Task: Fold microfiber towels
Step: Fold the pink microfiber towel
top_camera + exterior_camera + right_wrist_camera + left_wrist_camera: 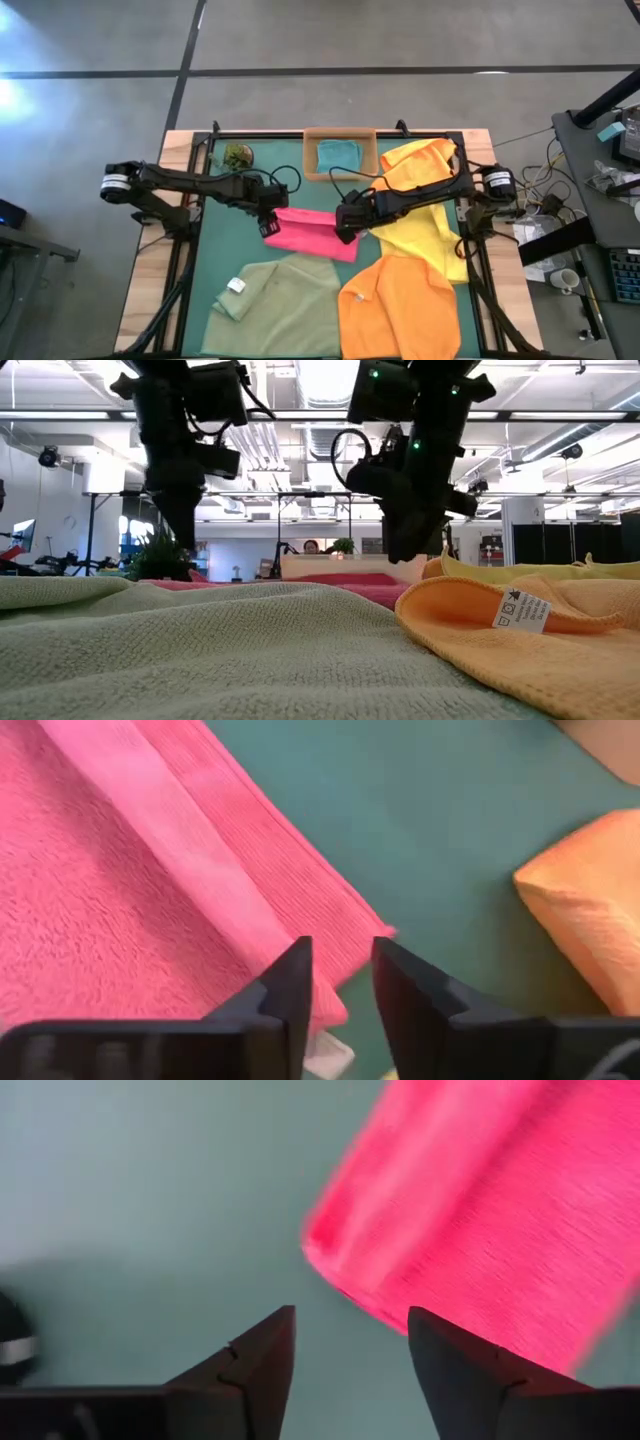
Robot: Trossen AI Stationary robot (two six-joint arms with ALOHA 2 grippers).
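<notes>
A hot pink microfiber towel [312, 233] lies folded in a flat band on the green mat [225, 230] at mid-table. My left gripper [350, 1320] stands open at the towel's left end, and the rounded corner [345, 1270] lies just ahead of its fingers. My right gripper [342, 952] stands open over the towel's right end, where a hemmed corner [350, 925] shows. A pale sage towel [275, 305] and an orange towel [400, 305] lie spread along the near edge. A yellow towel [425, 235] and a second orange one [420, 162] lie at the right. My right gripper points steeply down over the pink towel's hemmed corner [330, 935], and one finger [290, 985] covers the hem's edge. It does not touch the cloth. The towel lies flat on the mat.
A shallow cardboard tray [340, 131] at the far edge holds a teal towel [338, 153]. A small green plant [238, 155] stands at the far left of the mat. Bare mat shows between the pink towel and the tray. A person sits in the room beyond.
</notes>
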